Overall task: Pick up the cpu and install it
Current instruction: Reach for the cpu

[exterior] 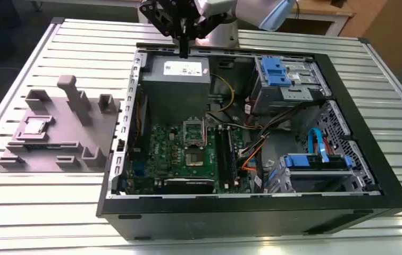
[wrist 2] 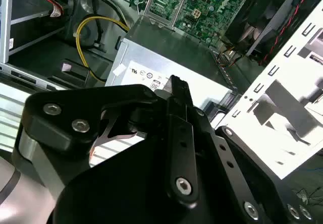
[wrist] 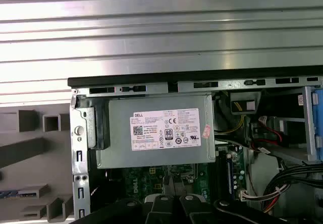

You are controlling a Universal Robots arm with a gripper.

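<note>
While the cpu [exterior: 34, 126] lies pocketed for pickup in the grey fixture [exterior: 80, 135] at middle left of the exterior view, your gripper [exterior: 184, 53], closed on nothing, hangs well apart above the power supply [exterior: 176, 87]

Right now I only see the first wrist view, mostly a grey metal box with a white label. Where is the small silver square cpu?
Observer: The small silver square cpu lies on the grey-purple plastic fixture, outside the black computer case, at the exterior view's left.
Operator: Is the socket free?
Observer: The square socket on the green motherboard looks empty.
Operator: And the jaws?
Observer: Shut, holding nothing, above the case's edge by that grey metal box.
</note>
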